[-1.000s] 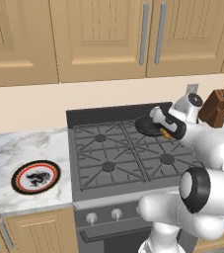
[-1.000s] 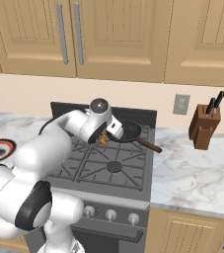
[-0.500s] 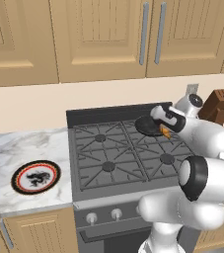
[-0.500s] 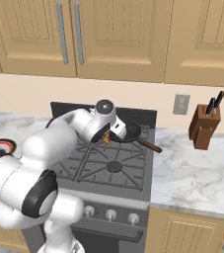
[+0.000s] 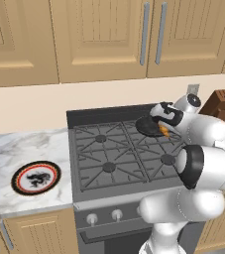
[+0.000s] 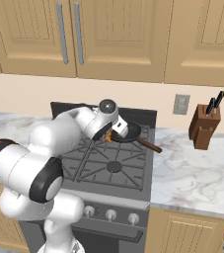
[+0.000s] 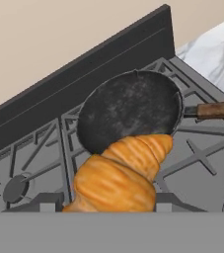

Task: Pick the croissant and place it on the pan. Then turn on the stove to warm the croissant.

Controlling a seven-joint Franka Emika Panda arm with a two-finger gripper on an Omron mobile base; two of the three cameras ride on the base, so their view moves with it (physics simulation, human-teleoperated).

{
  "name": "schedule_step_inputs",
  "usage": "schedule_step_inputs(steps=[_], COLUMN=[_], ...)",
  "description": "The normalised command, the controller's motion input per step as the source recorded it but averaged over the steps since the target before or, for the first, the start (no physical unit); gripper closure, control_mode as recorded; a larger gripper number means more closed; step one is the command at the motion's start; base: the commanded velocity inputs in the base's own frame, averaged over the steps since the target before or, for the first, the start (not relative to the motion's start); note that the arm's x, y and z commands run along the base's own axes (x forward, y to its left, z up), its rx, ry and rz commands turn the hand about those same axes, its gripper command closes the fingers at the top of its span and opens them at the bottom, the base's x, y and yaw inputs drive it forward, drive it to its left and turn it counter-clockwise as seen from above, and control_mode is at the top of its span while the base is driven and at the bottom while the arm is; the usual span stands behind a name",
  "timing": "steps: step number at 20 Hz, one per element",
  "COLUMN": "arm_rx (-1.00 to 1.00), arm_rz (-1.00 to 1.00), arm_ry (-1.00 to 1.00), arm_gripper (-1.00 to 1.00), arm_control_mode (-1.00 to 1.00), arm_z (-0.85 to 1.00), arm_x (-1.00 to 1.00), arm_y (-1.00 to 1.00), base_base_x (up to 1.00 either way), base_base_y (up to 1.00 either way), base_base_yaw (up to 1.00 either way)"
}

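Jaws gripping your croissant (image 7: pixel 123 173) above the pan (image 7: pixel 128 111), stove (image 5: pixel 119 158) sitting between marble worktop (image 6: pixel 192 173) stretches, wooden cabinets (image 5: pixel 104 34) hanging overhead.

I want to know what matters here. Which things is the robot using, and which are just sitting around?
Using: croissant, held in the end effector; pan; stove.

Just sitting: plate, knife block, wall outlet, cabinets.
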Motion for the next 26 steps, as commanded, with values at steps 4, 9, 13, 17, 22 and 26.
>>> schedule_step_inputs(steps=[4, 9, 13, 17, 22, 26], arm_rx=[0.0, 0.0, 0.0, 0.0, 0.0, 0.0], arm_rz=[0.0, 0.0, 0.0, 0.0, 0.0, 0.0], arm_ry=[0.0, 0.0, 0.0, 0.0, 0.0, 0.0], arm_gripper=[1.0, 1.0, 1.0, 1.0, 1.0, 1.0], arm_control_mode=[-1.0, -1.0, -1.0, -1.0, -1.0, -1.0], arm_z=[-0.03, -0.04, -0.03, -0.05, -0.11, -0.11], arm_x=[0.17, 0.17, 0.19, 0.2, 0.2, 0.17], arm_y=[-0.06, -0.05, -0.01, 0.0, -0.02, -0.06], base_base_x=[0.0, 0.0, 0.0, 0.0, 0.0, 0.0], base_base_y=[0.0, 0.0, 0.0, 0.0, 0.0, 0.0], base_base_yaw=[0.0, 0.0, 0.0, 0.0, 0.0, 0.0])
